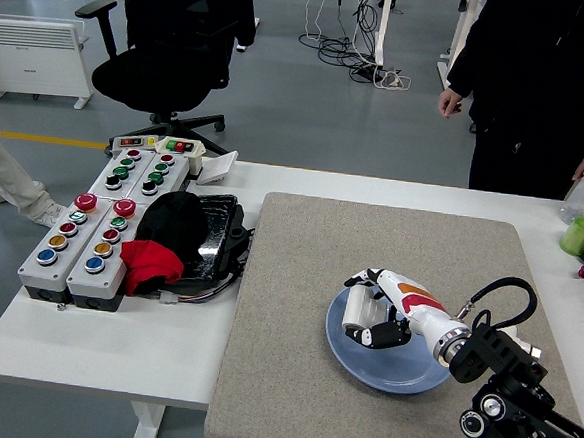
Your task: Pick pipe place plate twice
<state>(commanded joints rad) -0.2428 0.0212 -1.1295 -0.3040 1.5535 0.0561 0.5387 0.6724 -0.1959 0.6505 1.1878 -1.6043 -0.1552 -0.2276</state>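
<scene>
Nothing in play at frame left, but lower right the right hand (381, 310) sits curled around a white pipe (368, 307) just over the blue plate (392, 366), so a sloppy release could roll it onto the mat (286, 309).

This looks like a robotics lab or test workshop. The white desk (92, 350) carries two grey control boxes studded with red, green, blue and yellow push buttons (82, 244), beside a square grey felt mat (298, 280). Beyond it lies a bare grey floor (301, 89) with a black wheeled office chair (169, 45), a tangle of black and white cables (355, 38) and a white panel heater (38, 56).
</scene>
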